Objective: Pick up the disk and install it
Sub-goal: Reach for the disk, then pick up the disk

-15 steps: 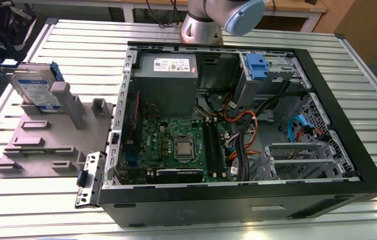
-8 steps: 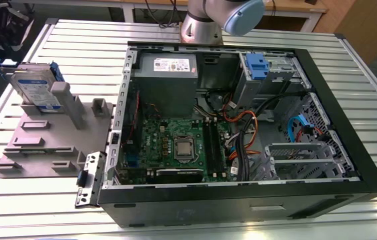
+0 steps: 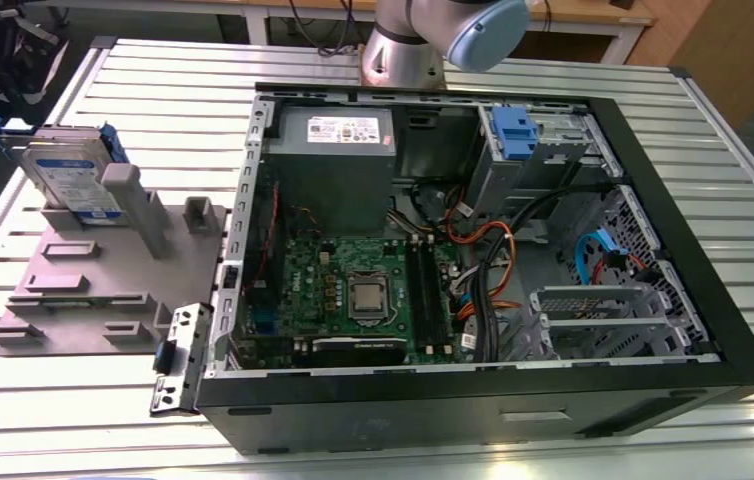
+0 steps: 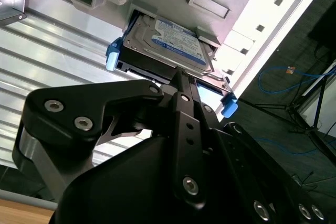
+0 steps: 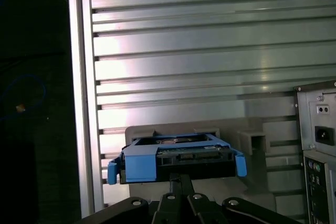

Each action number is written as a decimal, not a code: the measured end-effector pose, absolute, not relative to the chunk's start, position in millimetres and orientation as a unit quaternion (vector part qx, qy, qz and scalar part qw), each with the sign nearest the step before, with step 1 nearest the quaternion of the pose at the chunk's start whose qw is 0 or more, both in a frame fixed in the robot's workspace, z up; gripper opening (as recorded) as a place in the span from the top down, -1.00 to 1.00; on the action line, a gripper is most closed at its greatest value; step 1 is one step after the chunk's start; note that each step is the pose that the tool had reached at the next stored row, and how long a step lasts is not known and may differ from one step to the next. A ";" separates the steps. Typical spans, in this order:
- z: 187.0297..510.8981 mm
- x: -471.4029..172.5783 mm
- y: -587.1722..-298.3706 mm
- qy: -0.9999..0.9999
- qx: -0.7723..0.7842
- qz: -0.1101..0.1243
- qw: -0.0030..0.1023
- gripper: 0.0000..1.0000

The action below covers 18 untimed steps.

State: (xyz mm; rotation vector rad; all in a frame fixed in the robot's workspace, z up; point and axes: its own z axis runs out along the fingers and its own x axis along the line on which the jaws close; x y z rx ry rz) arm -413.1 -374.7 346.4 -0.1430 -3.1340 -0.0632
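Scene: an open computer case (image 3: 484,400) lies on a slatted tabletop (image 3: 711,120), with the arm (image 3: 411,40) rising behind it.
Disk: the disk (image 3: 68,185) stands on edge in a grey holder (image 3: 97,290), on the exterior view's left of the case and apart from it. It is not yet lifted or installed.
Disk up close: both wrist views look along the fingers at it (image 4: 165,43) (image 5: 189,156). Blue rails (image 5: 139,163) frame its two long sides.
Fingers: the fingers (image 5: 181,184) (image 4: 182,85) look pressed together at the tips with nothing between them. They are not touching the disk.
Bearing: the disk lies straight ahead of the fingertips, with its near end turned squarely toward them.
Long axis: by my reading it runs away from the fingers, in line with their reach, into the holder.
Width against grip: in the first wrist view the near end spreads rail to rail along the same line as the fingers' knuckles. The thin side of the disk lies across that line.
Gap: the fingertips are short of the near end, lined up near its middle.
Destination: a drive bay with a blue bracket (image 3: 515,135) sits in the far corner of the case, well apart from the holder.
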 end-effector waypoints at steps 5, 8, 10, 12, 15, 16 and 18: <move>344.4 -413.1 -374.6 -0.999 -0.046 -0.020 0.002 0.79; 344.3 -413.1 -374.6 -0.999 -0.046 -0.020 0.002 0.79; 344.0 -413.1 -374.6 -0.999 -0.046 -0.020 0.002 0.79; 344.0 -413.1 -374.6 -0.999 -0.046 -0.020 0.002 0.79; 344.0 -413.1 -374.6 -0.999 -0.046 -0.020 0.002 0.79; 343.9 -413.1 -374.6 -0.999 -0.046 -0.020 0.002 0.79; 343.9 -413.1 -374.6 -0.999 -0.046 -0.020 0.002 0.79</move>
